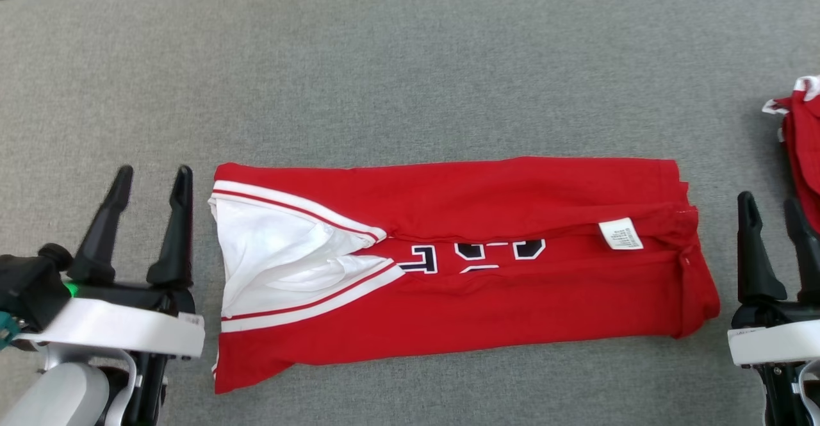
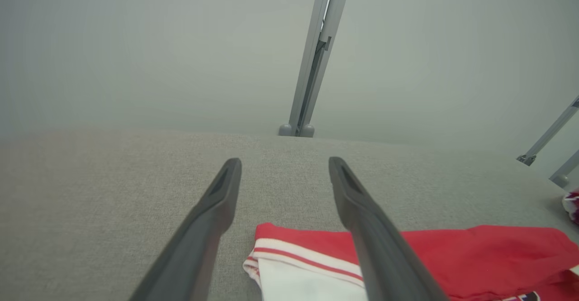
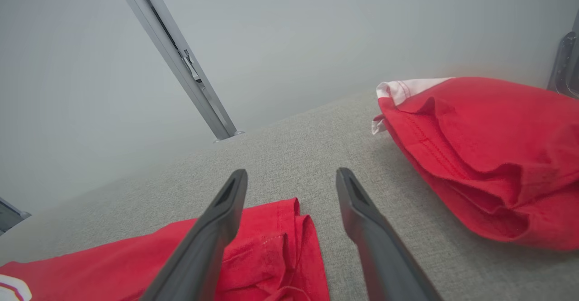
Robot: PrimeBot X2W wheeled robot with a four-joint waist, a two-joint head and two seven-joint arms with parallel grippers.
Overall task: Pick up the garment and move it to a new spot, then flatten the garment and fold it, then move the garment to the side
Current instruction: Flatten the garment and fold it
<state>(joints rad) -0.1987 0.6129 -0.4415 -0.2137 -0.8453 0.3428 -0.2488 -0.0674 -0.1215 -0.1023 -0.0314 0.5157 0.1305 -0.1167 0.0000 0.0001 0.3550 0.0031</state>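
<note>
Lying folded, garment (image 1: 480, 311) between left gripper (image 1: 154, 171) and right gripper (image 1: 769, 199), near both

Grey cloth surface (image 1: 410, 61), pale wall (image 2: 135, 43)

Bare grey tabletop (image 1: 410, 61) lies open beyond the folded garment (image 1: 512, 311); a second red pile (image 1: 806, 150) crowds the right edge. A metal post (image 2: 316, 65) stands at the far rim.

Tapered black jaws sit on white wrist bands (image 1: 115, 331); a green light (image 1: 70, 289) glows by the left arm's black housing (image 1: 29, 291).
</note>
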